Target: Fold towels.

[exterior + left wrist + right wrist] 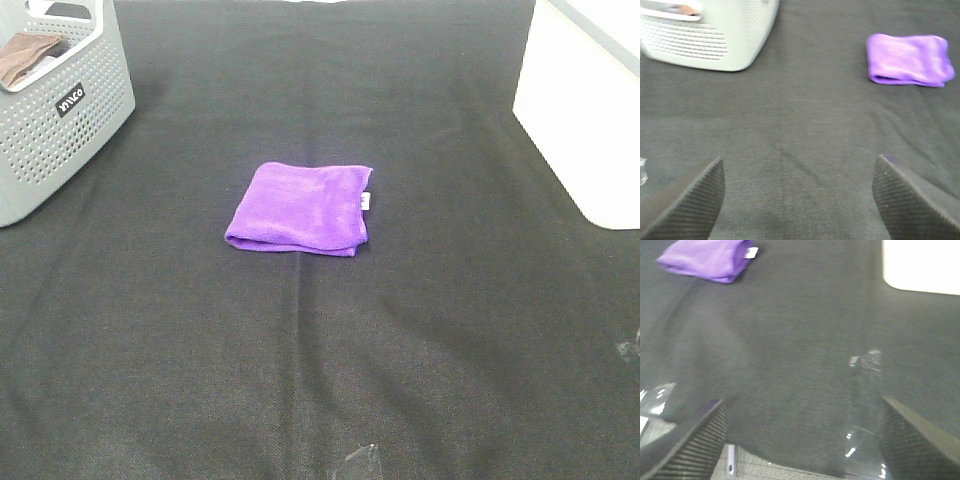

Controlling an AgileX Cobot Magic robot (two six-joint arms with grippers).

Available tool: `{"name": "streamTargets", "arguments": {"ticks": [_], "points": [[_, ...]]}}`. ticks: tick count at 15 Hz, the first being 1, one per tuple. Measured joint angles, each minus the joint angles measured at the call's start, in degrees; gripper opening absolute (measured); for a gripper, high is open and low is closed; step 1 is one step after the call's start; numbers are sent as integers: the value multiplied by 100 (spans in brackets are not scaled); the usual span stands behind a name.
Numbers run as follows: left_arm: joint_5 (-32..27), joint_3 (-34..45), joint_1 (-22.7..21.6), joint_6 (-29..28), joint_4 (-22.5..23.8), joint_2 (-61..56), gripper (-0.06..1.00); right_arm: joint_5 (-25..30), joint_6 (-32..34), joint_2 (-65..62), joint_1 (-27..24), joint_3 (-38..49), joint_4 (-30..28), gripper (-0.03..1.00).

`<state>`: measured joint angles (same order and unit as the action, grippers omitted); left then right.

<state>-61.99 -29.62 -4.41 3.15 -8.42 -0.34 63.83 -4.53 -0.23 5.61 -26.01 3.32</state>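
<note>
A bright purple microfiber towel (300, 208) lies folded into a compact rectangle near the middle of the worktop (330, 350), which is covered with a black woven cloth. The towel's small white tag (367, 200) sticks out at the edge that faces the right of the exterior high view, and its thick folded edge faces the near side of that view. Nothing touches the towel; it rests flat and alone on the dark cloth.

At the far left corner stands a grey perforated plastic basket (70, 120) with a dark label on its wall, and a brown cloth (25, 57) is draped over its rim. At the far right stands a white smooth-walled box (585, 115). Both are well apart from the towel. Strips of clear tape (358, 462) sit on the near edge of the cloth covering.

Neither arm appears in the exterior high view. The left gripper (799, 200) hangs over bare black cloth with its ribbed dark fingers (692, 205) spread wide and nothing between them; the towel (910, 59) lies well ahead of it, the basket (710, 32) off to the other side. The right gripper (800, 440) is likewise released, its fingers (912, 442) parted over the near edge of the worktop, empty, with the towel (707, 259) well away from it.
</note>
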Motion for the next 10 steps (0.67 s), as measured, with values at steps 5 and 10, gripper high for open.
{"name": "streamTargets", "arguments": {"ticks": [5, 10], "points": [[0, 0, -63, 0, 0, 0, 75, 0, 0, 0, -178, 0, 40, 78], [0, 0, -63, 0, 0, 0, 75, 0, 0, 0, -178, 0, 52, 78]]}}
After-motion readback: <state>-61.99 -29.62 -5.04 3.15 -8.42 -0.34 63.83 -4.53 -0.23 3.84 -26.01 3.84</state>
